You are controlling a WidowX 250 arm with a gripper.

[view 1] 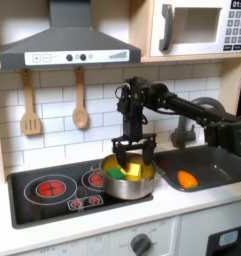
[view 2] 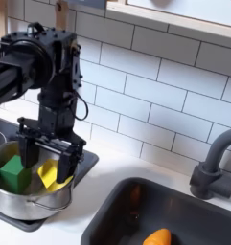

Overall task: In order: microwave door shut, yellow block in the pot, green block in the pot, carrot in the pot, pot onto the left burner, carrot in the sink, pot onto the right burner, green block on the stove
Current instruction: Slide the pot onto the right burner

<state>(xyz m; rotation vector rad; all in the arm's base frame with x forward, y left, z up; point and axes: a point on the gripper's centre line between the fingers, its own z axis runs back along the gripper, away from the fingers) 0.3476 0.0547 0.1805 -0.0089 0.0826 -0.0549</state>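
Note:
The steel pot (view 1: 133,190) (view 2: 21,204) sits on the stove (view 1: 25,198), over the burner on the first exterior view's right. In the pot lie the dark-green block (view 1: 114,173) (view 2: 13,173) and the yellow block (view 1: 134,173) (view 2: 50,175). My gripper (view 1: 130,160) (view 2: 50,159) hangs open with its fingers down inside the pot. Its fingers straddle the yellow block, and the green block is toward the second exterior view's left. The carrot (view 1: 187,180) (view 2: 157,236) lies in the dark sink (view 1: 220,166) (view 2: 189,206). The microwave door (view 1: 195,30) is shut.
A red ring burner (view 1: 52,187) at the first exterior view's left stands bare. The curved faucet (view 1: 205,118) (view 2: 219,165) rises behind the sink. A wooden spatula (view 1: 30,110) and spoon (view 1: 80,105) hang on the tiled wall under the range hood (view 1: 67,45).

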